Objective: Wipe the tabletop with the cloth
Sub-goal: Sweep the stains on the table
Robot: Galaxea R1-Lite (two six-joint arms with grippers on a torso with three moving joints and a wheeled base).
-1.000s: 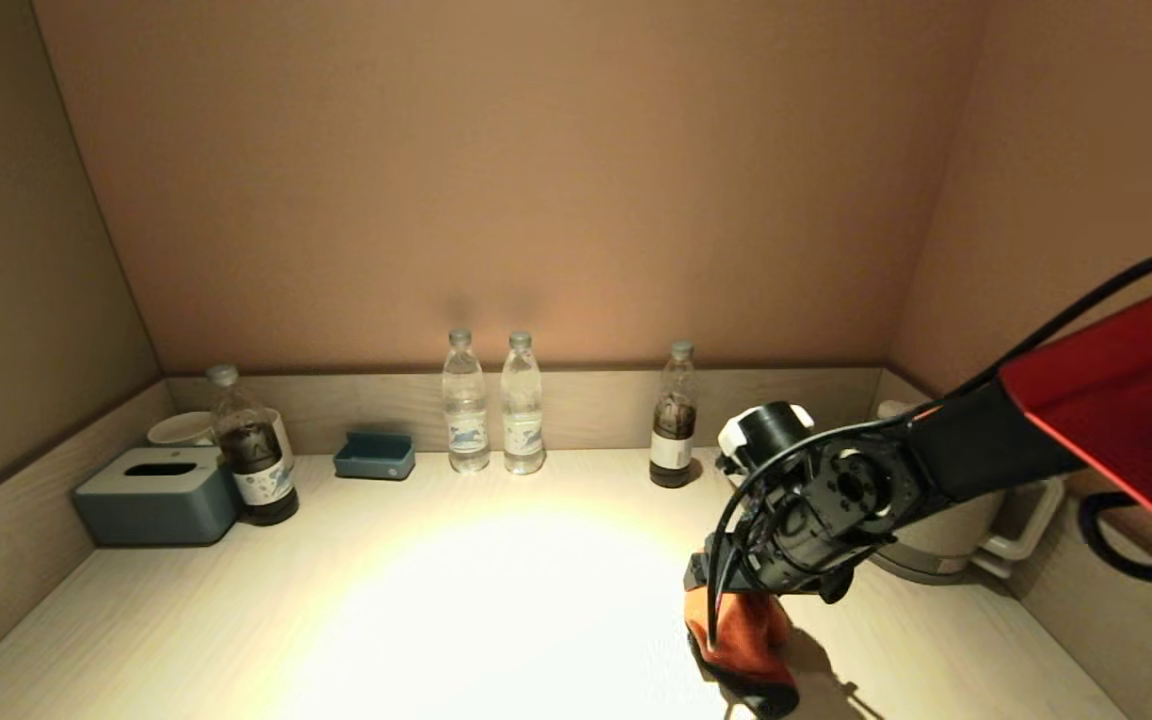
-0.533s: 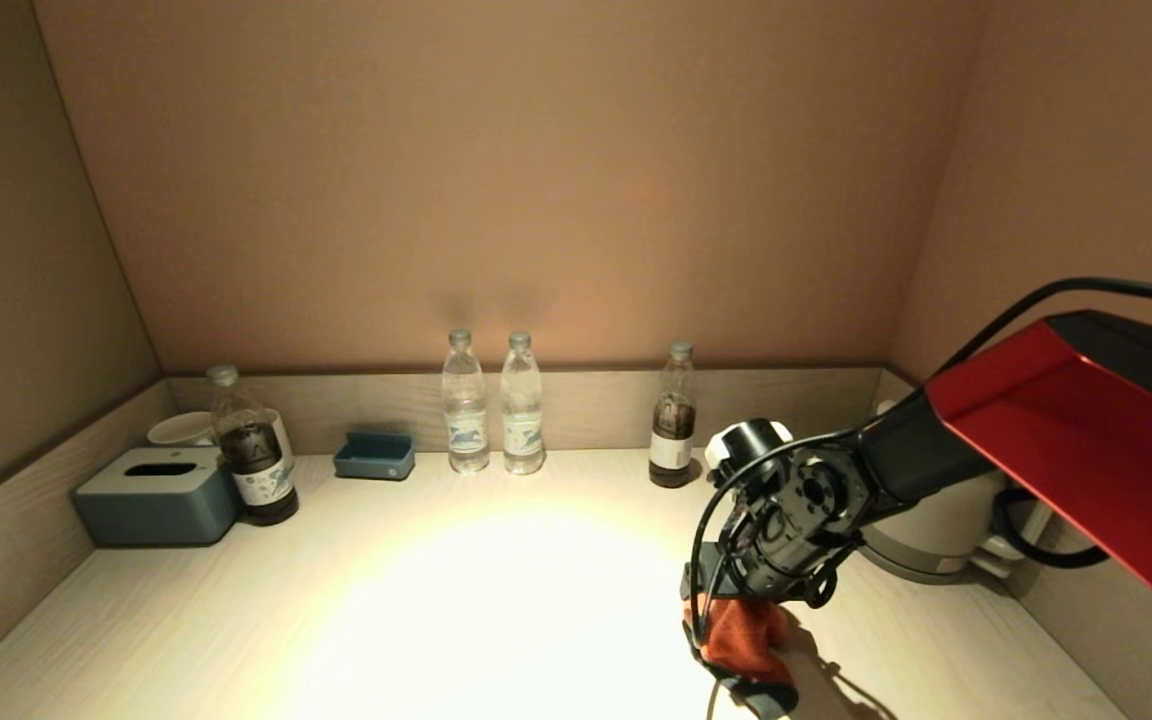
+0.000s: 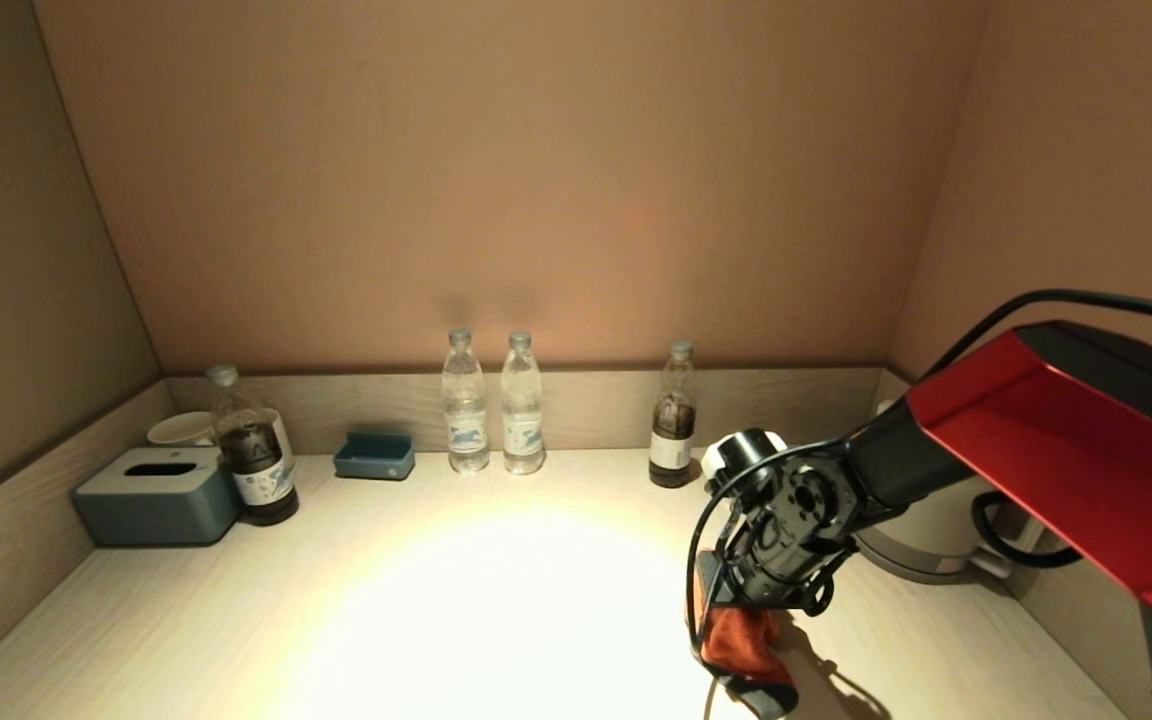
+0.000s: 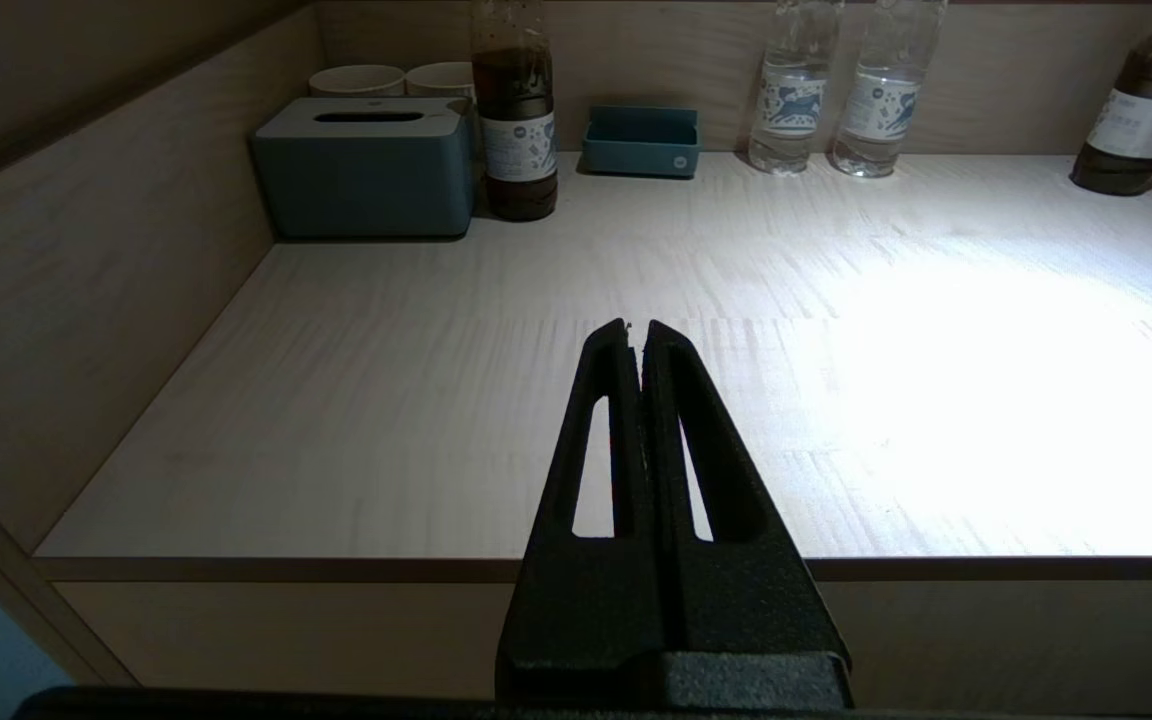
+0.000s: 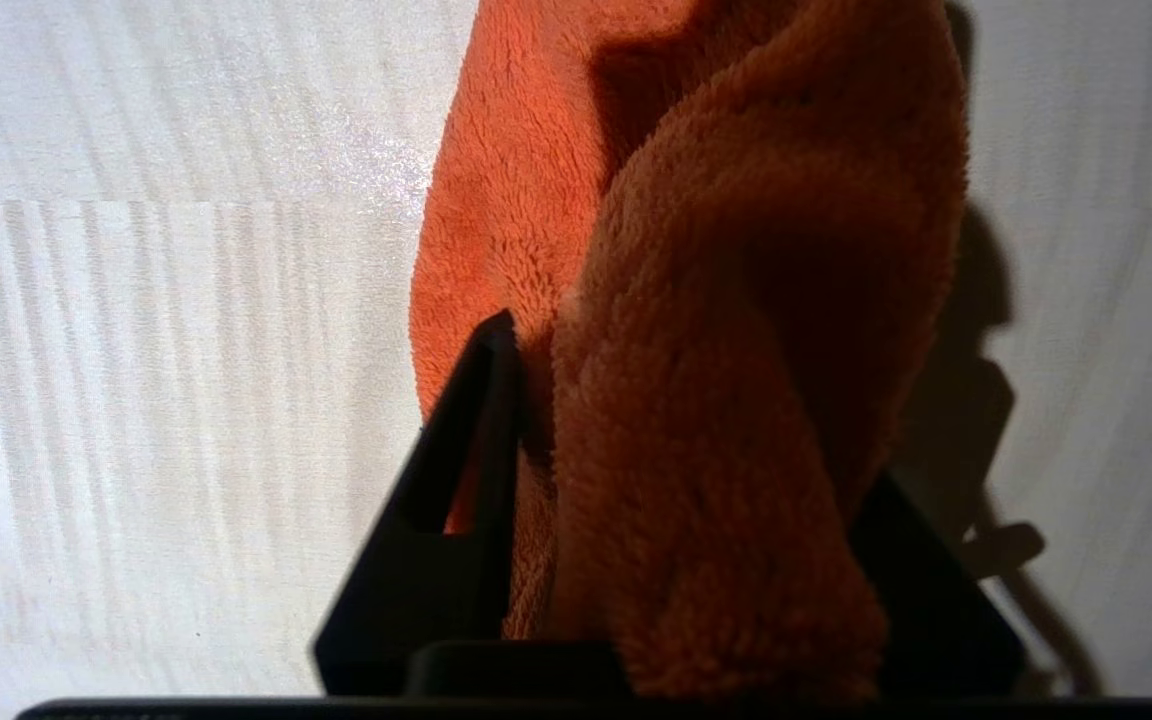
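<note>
An orange fluffy cloth lies bunched on the pale wooden tabletop at the front right. My right gripper points down onto it and is shut on the cloth; in the right wrist view the cloth fills the space between the two black fingers and covers most of the far one. My left gripper is shut and empty, parked just off the table's front edge on the left; it does not show in the head view.
Along the back wall stand two clear water bottles, a dark-liquid bottle, a small blue tray, another dark bottle, a grey-blue tissue box and white cups. A white kettle stands at the right behind the arm.
My right arm has moved down, and its gripper has narrowed around the orange cloth, which has stayed in place. The left arm has not moved.
</note>
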